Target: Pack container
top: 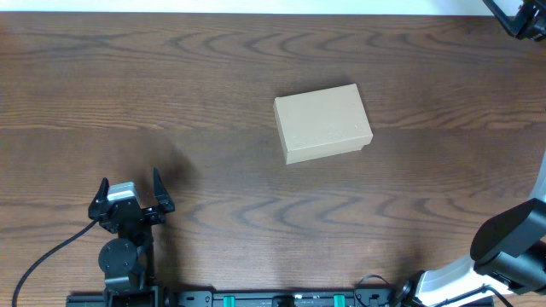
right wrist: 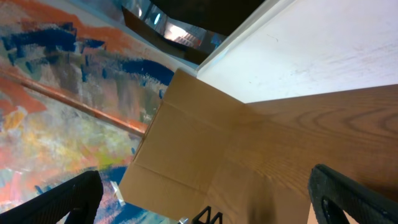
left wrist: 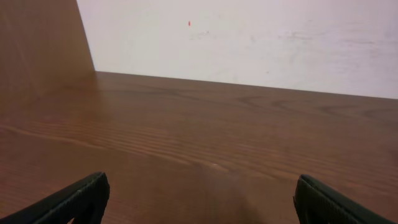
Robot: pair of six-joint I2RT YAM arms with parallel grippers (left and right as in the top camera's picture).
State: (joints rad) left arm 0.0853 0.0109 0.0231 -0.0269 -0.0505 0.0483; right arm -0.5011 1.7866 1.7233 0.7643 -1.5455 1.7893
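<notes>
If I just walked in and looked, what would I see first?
First the tan box, shut, in the middle of the brown table. Then the left gripper near the table's front left edge, jaws wide open and holding nothing. In the right wrist view, bright blue and orange paint catches the eye, next to a flat sheet of cardboard.

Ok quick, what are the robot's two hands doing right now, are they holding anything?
Left end effector: open, holding nothing.
Right end effector: open, holding nothing.
</notes>
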